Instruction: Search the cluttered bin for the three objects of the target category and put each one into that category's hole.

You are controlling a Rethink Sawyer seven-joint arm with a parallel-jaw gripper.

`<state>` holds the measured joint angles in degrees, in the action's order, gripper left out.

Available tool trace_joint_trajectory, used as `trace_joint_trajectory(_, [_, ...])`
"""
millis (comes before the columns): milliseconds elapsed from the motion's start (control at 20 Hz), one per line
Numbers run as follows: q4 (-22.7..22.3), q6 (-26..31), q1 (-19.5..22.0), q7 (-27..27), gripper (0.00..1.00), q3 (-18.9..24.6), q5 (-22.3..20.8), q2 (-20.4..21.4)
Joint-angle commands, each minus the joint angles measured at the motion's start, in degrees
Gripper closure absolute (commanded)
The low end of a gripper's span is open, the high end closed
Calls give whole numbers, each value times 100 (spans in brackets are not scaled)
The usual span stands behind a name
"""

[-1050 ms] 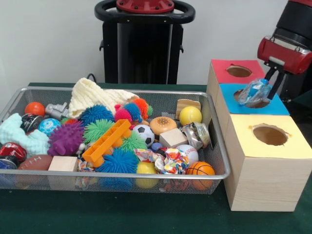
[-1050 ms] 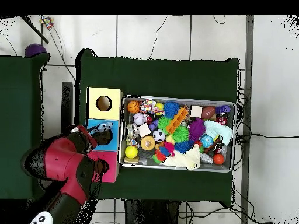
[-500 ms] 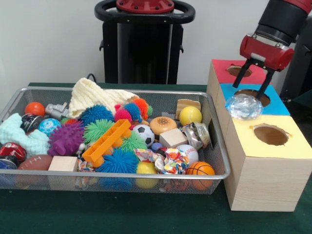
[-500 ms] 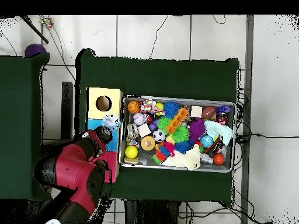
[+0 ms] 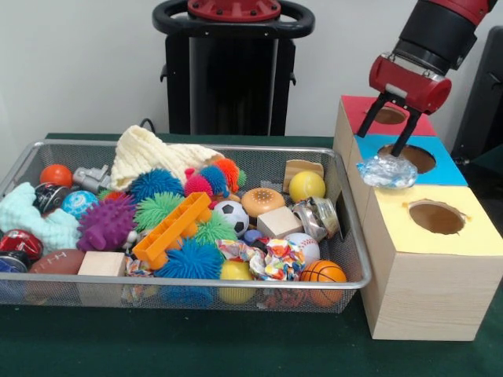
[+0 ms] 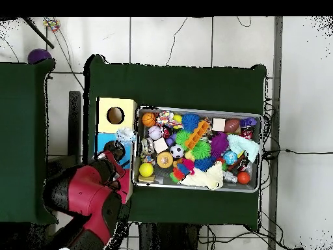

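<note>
The gripper hangs above the coloured boxes with its two black fingers spread apart and nothing between them. It sits over the line where the red-topped box meets the blue-topped box, with the red and black arm rising behind it toward the upper right corner of the front view.

Just below the fingertips, and touching one of them, lies a crumpled clear plastic wrapper. It rests on the blue top at the edge nearest the bin, beside the round hole and not in it, and reaches onto the near edge of the yellow-topped box. In the overhead view the wrapper shows at the seam between the blue and yellow tops, on the side toward the bin, with the gripper just beyond it.

The wire mesh bin stands right beside the boxes on the green table. It is packed with toys: a yellow ball and a small basketball near the box side, a soccer ball and an orange slotted block in the middle, and a purple spiky ball toward the far end.
</note>
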<state>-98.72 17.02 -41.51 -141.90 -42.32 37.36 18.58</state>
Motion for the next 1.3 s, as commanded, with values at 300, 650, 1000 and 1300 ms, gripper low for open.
trace_joint_trajectory(300, [-376, -176, 30, -1247, 0, 882, 130, -102])
trace_joint_trajectory(650, [-779, -716, 19, -1183, 0, 1205, 64, 52])
trace_joint_trajectory(1000, [-1419, -1428, 182, -1095, 0, 1622, -158, 280])
trace_joint_trajectory(1300, [-1185, -1200, -563, -1237, 0, 1373, 115, -223])
